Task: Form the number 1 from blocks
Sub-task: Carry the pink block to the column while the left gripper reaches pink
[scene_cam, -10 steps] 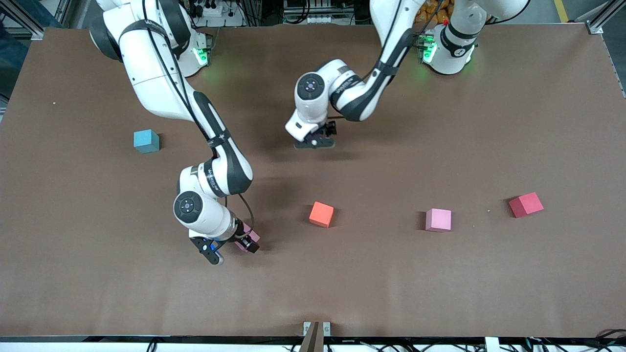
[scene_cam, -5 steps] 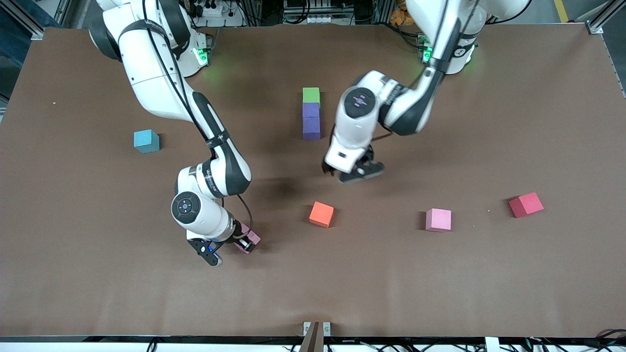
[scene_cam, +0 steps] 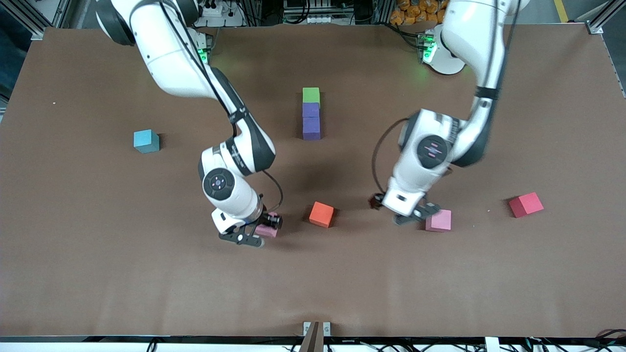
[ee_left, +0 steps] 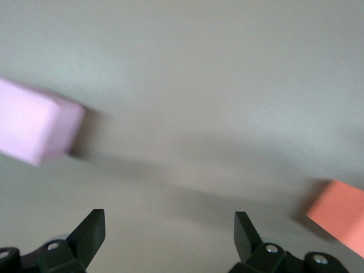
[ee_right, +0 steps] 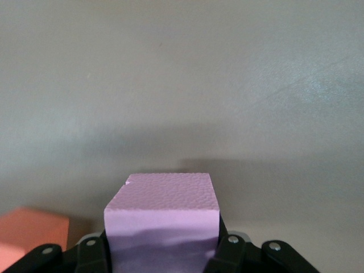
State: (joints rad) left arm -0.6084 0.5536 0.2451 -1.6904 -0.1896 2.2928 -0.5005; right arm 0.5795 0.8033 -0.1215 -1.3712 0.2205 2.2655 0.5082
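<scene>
Since the earlier frames, the right end effector (scene_cam: 260, 230) has travelled toward the orange cube (scene_cam: 321, 214) with a light pink block (scene_cam: 268, 230) clenched between its fingers, and the left end effector (scene_cam: 409, 213) has swung away from the column of blocks to the second light pink block (scene_cam: 438, 220).

Places are given relative to the orange cube. Nearest the front camera, the right end effector grips the light pink block (ee_right: 162, 219) just beside the orange cube (ee_right: 31, 236), toward the right arm's end of the bench (scene_cam: 313, 283); whether the block is clear of the bench surface cannot be told. The second light pink block (ee_left: 37, 122) lies at about the same depth as the orange cube (ee_left: 338, 219), well toward the left arm's end; the left end effector (ee_left: 168, 236) hangs just beside it, fingers spread wide and holding nothing. A red cube (scene_cam: 526, 204) lies farther still toward that end. Farther from the camera than the orange cube, two purple blocks (scene_cam: 311, 122) and a green block (scene_cam: 311, 95) form a straight touching column, green farthest. A light-blue cube (scene_cam: 146, 141) sits well apart toward the right arm's end.
</scene>
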